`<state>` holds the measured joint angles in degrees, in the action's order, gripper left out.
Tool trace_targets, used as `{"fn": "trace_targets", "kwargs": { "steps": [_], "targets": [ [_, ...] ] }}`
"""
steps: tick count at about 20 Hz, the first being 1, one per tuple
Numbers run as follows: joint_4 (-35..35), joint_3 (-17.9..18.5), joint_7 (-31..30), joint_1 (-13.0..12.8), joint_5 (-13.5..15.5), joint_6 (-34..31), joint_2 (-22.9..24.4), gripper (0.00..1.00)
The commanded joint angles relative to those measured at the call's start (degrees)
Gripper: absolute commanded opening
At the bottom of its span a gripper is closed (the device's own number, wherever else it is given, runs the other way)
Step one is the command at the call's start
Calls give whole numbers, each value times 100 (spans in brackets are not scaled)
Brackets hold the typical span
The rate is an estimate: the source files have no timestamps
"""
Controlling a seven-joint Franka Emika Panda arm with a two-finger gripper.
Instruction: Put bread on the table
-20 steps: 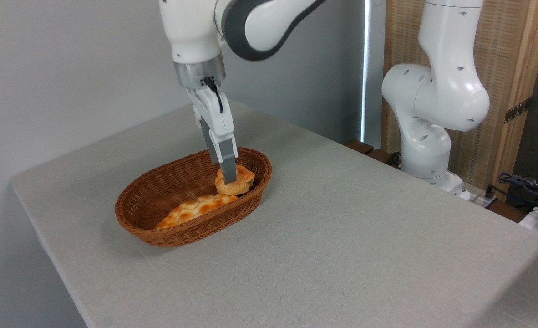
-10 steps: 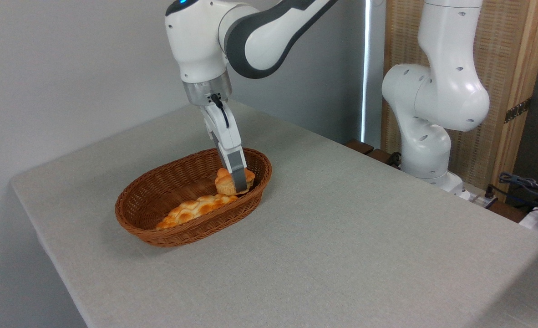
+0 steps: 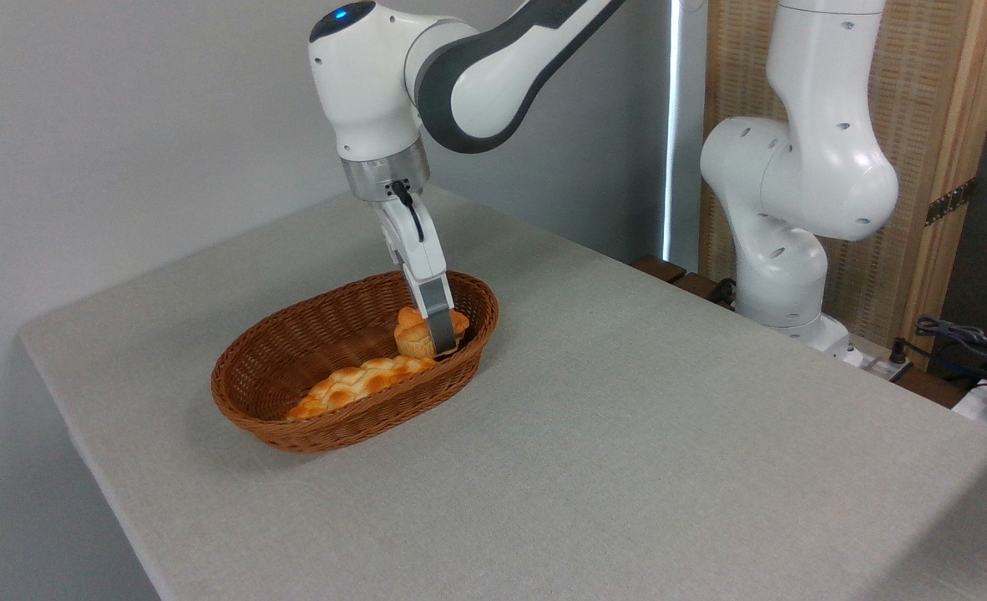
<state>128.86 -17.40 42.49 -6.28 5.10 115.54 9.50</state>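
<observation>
A brown wicker basket (image 3: 276, 392) is set on the left half of the table (image 3: 627, 434), which is covered with a plain grey-beige cloth. Two items are held in the basket: a long braided loaf (image 3: 351, 384) laid along the near side, and the bread (image 3: 414, 334), a small round bun with an orange top and paler base, placed at the right end just inside the rim. The white arm (image 3: 460, 67) is reached down from above, and the gripper (image 3: 441, 338) is lowered into the basket at the bun. One grey finger (image 3: 438, 321) is seen pressed against the bun's front right side; the other finger is hidden behind it, so whether the bun is clamped cannot be told. The bun is seated low in the basket, right up against the loaf's end. A blue light (image 3: 341, 13) is lit on the arm's upper joint. No brand marks, labels or writing can be read anywhere. A bundle of cables (image 3: 961, 338) is seen at the far right edge.
</observation>
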Motion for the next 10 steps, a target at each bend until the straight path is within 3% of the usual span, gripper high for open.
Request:
{"fn": "trace_targets", "kwargs": {
  "steps": [1, 10],
  "targets": [
    [69, -17, -31, 21, -17, 127, 52, 39],
    [69, -9, -31, 30, -17, 118, 52, 38]
  ]
}}
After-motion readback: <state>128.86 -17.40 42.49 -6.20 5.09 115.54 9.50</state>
